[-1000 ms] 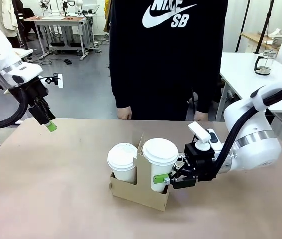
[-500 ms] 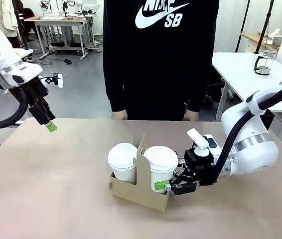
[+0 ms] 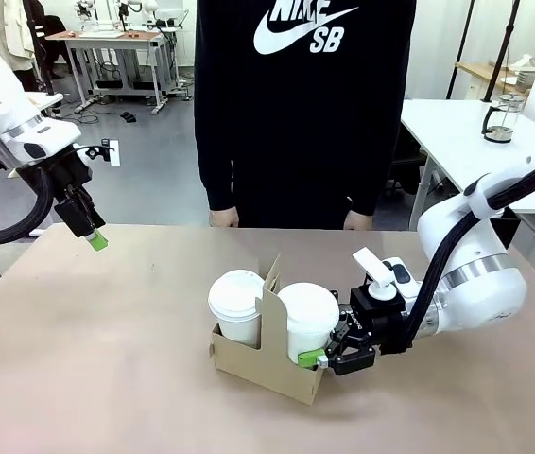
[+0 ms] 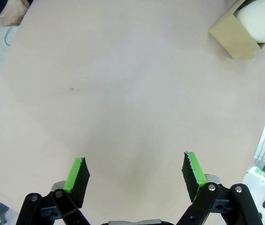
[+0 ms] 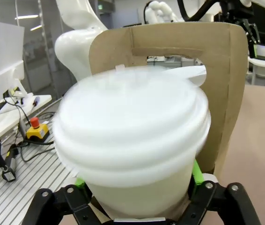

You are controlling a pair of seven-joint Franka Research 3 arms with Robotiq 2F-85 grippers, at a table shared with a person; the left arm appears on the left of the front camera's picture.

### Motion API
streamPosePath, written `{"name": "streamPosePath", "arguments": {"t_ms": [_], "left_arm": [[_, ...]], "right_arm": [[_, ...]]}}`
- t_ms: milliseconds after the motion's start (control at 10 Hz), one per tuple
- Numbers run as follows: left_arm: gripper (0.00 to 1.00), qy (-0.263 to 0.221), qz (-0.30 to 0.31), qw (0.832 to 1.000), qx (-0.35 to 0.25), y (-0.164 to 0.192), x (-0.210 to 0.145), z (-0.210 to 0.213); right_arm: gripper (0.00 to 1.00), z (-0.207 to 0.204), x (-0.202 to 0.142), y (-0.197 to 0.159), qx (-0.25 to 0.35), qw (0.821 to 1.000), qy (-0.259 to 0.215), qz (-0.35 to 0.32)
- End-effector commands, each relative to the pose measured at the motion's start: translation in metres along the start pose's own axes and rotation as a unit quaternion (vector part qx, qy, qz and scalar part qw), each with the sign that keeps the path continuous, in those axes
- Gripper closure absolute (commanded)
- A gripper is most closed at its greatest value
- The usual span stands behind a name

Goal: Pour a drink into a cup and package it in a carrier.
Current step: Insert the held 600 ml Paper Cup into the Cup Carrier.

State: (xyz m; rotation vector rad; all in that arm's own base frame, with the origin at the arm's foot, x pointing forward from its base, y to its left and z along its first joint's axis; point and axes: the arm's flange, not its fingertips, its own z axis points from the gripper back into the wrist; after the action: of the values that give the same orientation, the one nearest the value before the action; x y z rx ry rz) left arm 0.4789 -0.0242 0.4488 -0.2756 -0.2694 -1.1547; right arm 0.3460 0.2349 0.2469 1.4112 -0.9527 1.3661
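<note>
The brown cardboard carrier (image 3: 260, 367) stands mid-table with its handle panel upright. One lidded white cup (image 3: 234, 305) sits in its left slot. A second lidded cup (image 3: 308, 319) is low in the right slot, and my right gripper (image 3: 329, 357) is shut on its side. In the right wrist view the cup (image 5: 132, 136) sits between the green pads of my right gripper (image 5: 137, 187), with the handle panel (image 5: 170, 37) behind it. My left gripper (image 3: 93, 236) hangs open over the far left of the table; its wrist view shows the open gripper (image 4: 135, 176) above bare tabletop. Lids hide the drink.
A person in a black top stands at the far edge, with one hand (image 3: 222, 218) and the other hand (image 3: 355, 220) near the table. A glass press jug (image 3: 500, 119) stands on a white table at the back right. The carrier's corner (image 4: 235, 35) lies far from my left gripper.
My right gripper has come down with the cup, which now sits lower in the carrier's right slot. The person has shifted slightly left. My left arm has not moved.
</note>
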Motion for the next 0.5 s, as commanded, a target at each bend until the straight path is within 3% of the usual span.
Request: {"name": "streamPosePath", "arguments": {"t_ms": [0, 400], "left_arm": [[0.00, -0.010, 0.004, 1.000, 0.003, -0.002, -0.002, 0.000], [0.00, -0.010, 0.004, 1.000, 0.003, -0.002, -0.002, 0.000]], "right_arm": [[0.00, 0.002, 0.000, -0.003, 0.003, 1.000, 0.006, 0.011], [0.00, 0.028, 0.003, 0.013, -0.008, 1.000, 0.015, -0.017]]}}
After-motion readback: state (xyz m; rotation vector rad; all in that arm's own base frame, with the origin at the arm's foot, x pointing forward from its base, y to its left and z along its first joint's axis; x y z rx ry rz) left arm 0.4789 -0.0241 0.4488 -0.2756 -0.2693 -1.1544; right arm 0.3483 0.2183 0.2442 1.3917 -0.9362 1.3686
